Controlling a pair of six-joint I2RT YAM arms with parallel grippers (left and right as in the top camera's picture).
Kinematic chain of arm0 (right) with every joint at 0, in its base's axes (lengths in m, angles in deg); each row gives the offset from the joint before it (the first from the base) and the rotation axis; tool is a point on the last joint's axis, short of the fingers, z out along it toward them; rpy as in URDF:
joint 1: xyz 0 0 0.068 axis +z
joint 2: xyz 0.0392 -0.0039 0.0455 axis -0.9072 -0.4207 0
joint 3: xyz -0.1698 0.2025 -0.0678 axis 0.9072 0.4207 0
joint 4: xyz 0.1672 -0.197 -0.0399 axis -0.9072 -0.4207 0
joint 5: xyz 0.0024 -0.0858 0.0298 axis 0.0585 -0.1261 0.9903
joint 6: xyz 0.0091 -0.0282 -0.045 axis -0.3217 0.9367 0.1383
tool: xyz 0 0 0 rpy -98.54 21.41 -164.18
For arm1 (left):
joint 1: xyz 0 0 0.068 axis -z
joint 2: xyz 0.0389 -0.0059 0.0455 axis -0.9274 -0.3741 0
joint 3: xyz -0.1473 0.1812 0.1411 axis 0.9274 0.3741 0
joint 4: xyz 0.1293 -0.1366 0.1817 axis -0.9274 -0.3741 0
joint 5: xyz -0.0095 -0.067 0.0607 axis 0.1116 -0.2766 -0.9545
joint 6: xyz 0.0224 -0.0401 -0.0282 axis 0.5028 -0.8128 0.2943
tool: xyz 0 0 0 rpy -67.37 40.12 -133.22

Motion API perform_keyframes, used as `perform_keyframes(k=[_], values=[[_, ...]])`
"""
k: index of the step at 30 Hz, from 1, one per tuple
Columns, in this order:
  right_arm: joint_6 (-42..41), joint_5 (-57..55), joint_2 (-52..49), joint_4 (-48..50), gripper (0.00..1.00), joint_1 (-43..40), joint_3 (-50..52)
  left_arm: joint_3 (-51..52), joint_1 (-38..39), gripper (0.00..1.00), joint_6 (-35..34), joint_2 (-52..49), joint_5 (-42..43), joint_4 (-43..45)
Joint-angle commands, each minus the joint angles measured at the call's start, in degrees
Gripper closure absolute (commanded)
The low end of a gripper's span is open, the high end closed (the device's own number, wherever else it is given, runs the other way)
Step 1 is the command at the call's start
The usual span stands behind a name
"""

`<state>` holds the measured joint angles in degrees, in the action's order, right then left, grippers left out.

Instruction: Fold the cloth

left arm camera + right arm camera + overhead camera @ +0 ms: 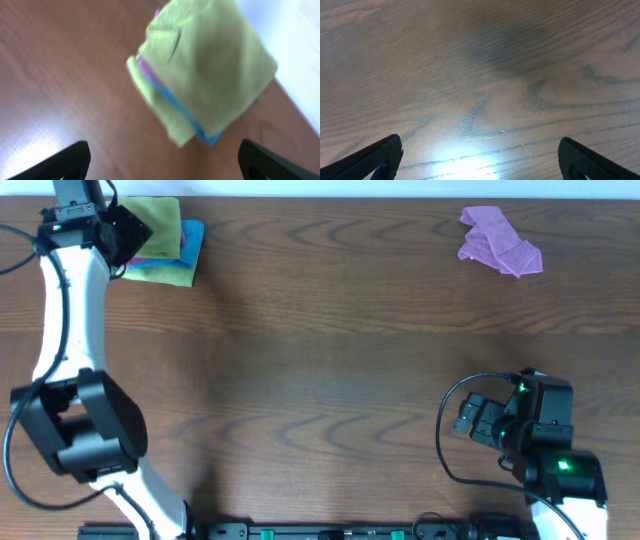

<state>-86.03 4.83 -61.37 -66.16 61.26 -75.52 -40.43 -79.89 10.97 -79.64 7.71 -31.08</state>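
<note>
A crumpled purple cloth lies at the far right of the table, unfolded. A stack of folded cloths, green on top with purple and blue beneath, sits at the far left. It fills part of the left wrist view. My left gripper is open and empty, hovering just by the stack's left side; its fingertips frame bare table below the stack. My right gripper is open and empty over bare wood near the front right, far from the purple cloth.
The brown wooden table spans the view. Its far edge meets a white surface just behind the stack. The right arm's base and cable sit at the front right.
</note>
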Motion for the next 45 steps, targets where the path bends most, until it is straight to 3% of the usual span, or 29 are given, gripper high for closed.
perform_keyframes(k=[1,9,17,22,25,33,38,45], values=[[-0.76,-0.48,0.0,0.09,0.01,-0.46,0.31,-0.46,1.95,0.05,1.73,2.08,1.25,-4.57],[-0.76,-0.48,0.0,0.09,0.01,-0.46,0.31,-0.46,8.33,0.05,1.84,5.75,4.63,-17.73],[-0.79,-0.48,0.0,0.09,0.01,-0.46,0.31,-0.44,9.86,0.04,1.81,5.75,7.96,-28.68],[-0.76,-0.48,0.0,0.09,0.01,-0.46,0.31,-0.42,15.63,0.05,1.62,5.77,2.99,-29.92],[-0.76,-0.48,0.0,0.09,0.01,-0.46,0.31,0.15,20.48,0.05,1.64,6.36,-1.14,-26.64],[-0.76,-0.48,0.0,0.09,0.01,-0.46,0.31,13.44,30.29,0.05,7.93,16.0,-7.04,-3.28],[-0.76,-0.48,0.0,0.09,0.01,-0.46,0.31,29.09,30.23,0.05,13.18,28.87,-8.0,8.28],[-0.76,-0.48,0.0,0.09,0.01,-0.46,0.31,48.63,25.99,0.05,19.58,49.0,-7.32,14.67]])
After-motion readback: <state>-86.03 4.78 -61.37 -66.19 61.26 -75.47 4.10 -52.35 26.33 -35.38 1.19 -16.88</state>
